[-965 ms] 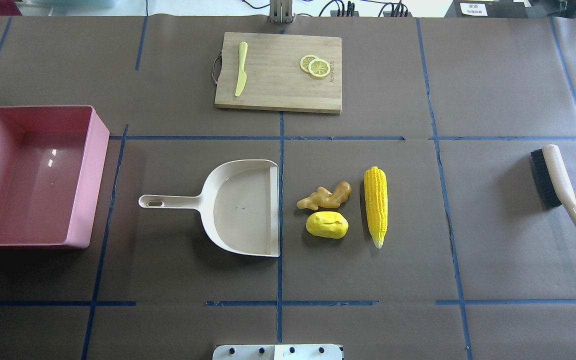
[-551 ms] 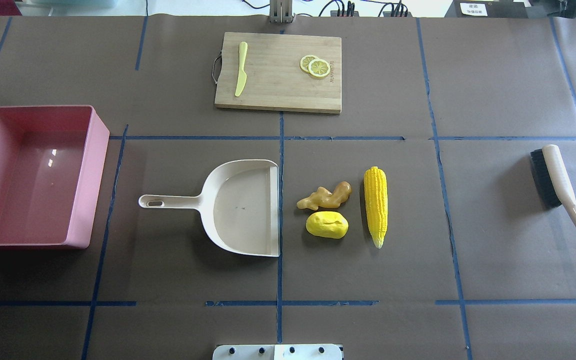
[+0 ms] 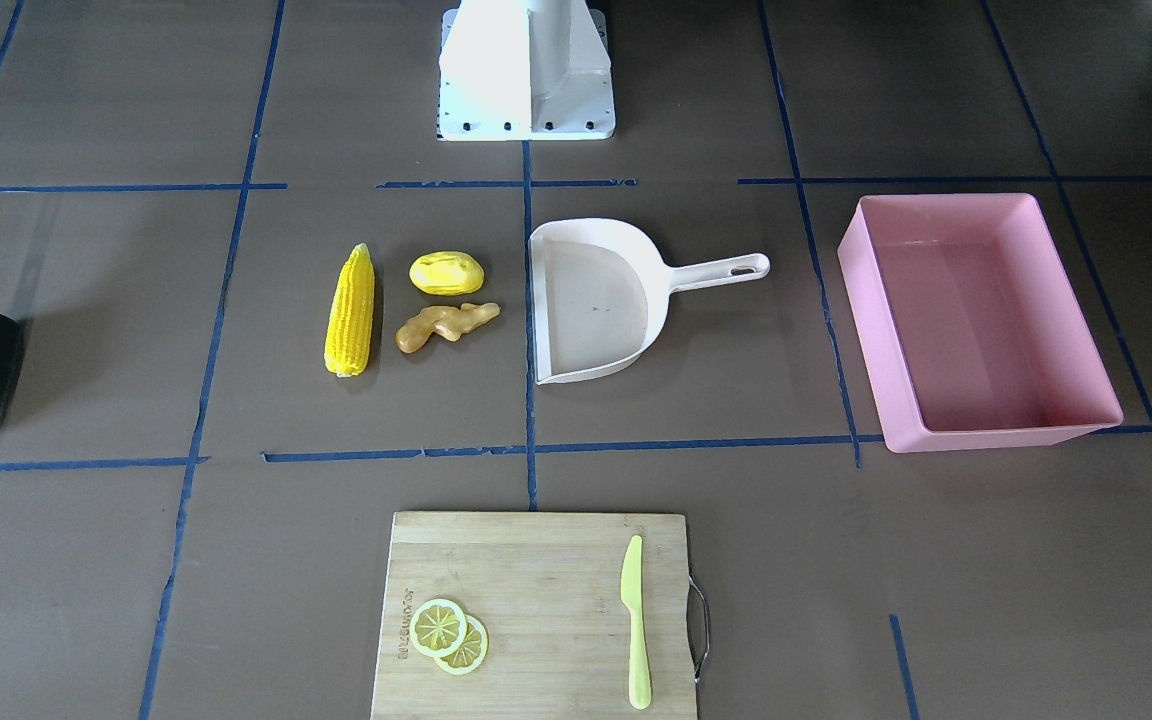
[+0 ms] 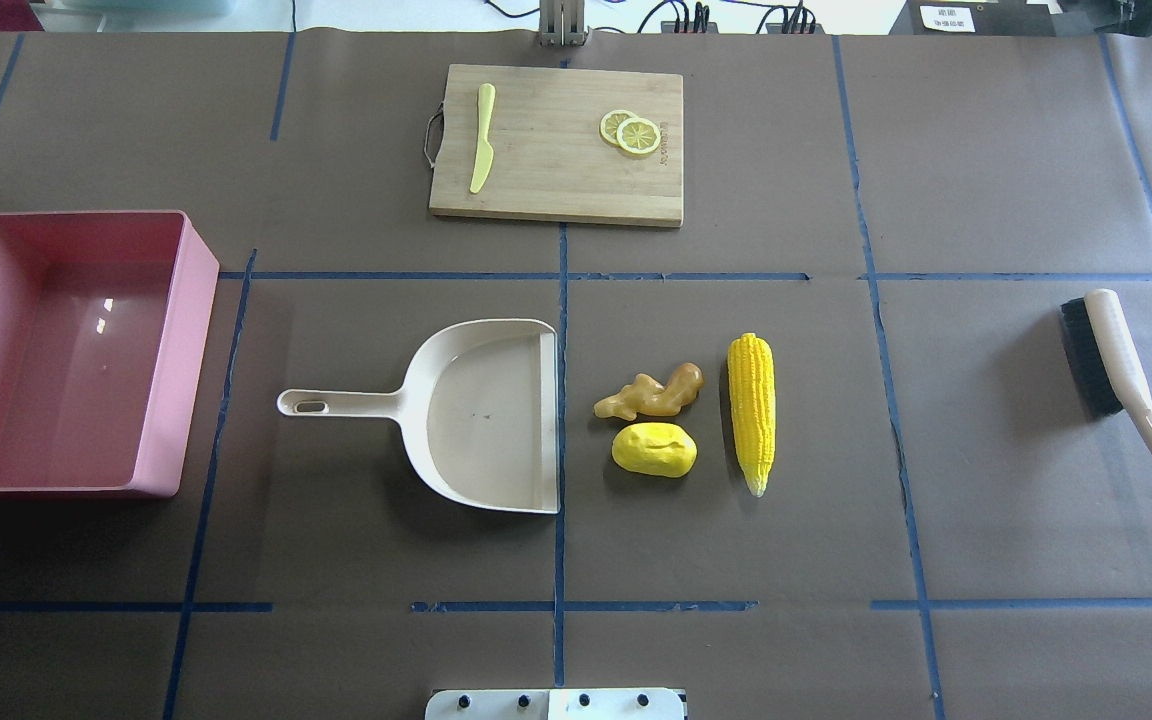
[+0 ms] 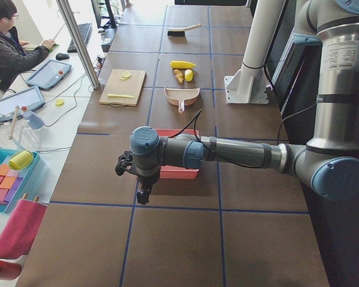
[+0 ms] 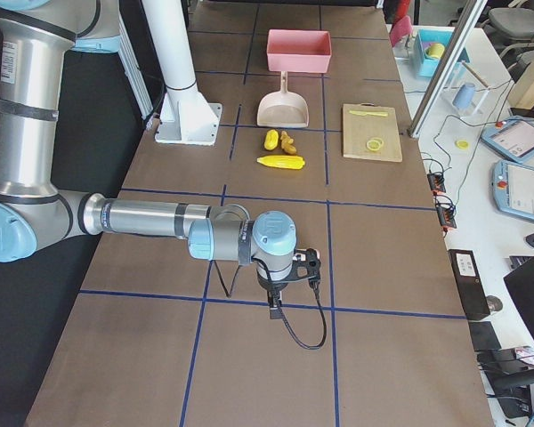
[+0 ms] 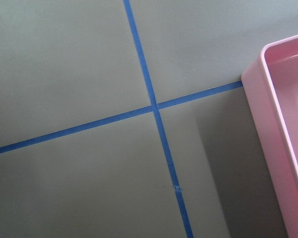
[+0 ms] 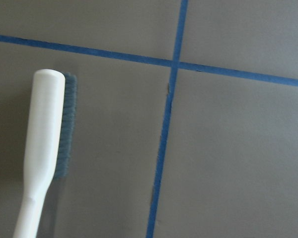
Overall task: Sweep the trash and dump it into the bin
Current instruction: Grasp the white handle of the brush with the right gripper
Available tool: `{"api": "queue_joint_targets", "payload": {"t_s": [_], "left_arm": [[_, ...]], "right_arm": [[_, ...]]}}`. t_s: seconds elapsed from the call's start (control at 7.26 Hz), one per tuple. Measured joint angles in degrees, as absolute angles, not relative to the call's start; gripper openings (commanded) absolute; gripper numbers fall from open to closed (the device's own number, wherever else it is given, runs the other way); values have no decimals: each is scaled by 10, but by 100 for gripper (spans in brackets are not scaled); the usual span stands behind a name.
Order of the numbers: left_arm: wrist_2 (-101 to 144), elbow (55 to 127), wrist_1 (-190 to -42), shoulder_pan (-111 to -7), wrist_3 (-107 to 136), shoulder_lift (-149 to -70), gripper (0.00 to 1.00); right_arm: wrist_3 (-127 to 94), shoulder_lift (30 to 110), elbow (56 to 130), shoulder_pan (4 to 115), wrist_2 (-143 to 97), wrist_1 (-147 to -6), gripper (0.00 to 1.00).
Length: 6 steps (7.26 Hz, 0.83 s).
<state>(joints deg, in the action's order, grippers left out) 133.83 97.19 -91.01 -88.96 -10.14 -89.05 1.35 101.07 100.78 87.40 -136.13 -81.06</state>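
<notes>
Left pincer: It hangs down from the near arm in the left side view. It is above the brown table, just beside the big pink plastic bin. It is wide open and holds nothing.
Left wrist camera: It looks down at a cross of blue tape lines and one corner of the bin.
Right pincer: It hangs down from the near arm in the right side view. It is above the table, well apart from the trash. It is wide open and holds nothing.
Right wrist camera: It looks down at the cream-handled brush with dark bristles, which lies flat on the table.
Trash: All three pieces lie on the table near the middle. The knobbly tan-orange ginger root and the yellow oval potato lump sit very close together. The long yellow corn cob lies just beside them.
Dustpan: The cream-white plastic dustpan lies flat. Its open mouth faces the ginger and potato, just beside them. Its handle points toward the bin.
Bin: It stands on the robot's left side, well apart from the trash.
Brush: It lies far out on the robot's right side.
Board: The wooden cutting board lies on the far side of the table. The yellow-green toy knife and two lemon slices rest on it.
</notes>
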Motion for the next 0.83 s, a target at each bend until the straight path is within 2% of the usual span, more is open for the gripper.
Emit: {"api": "queue_joint_targets", "payload": {"t_s": [0.28,0.83], "left_arm": [[1343,974,-910,-889,-102,-891,100],[1357,976,-911,-889,-102,-891,100]], "right_arm": [[-121,1012,1026,808,-1384,-733,100],[-283,1059,1089,672,-1321,-671,99]]}}
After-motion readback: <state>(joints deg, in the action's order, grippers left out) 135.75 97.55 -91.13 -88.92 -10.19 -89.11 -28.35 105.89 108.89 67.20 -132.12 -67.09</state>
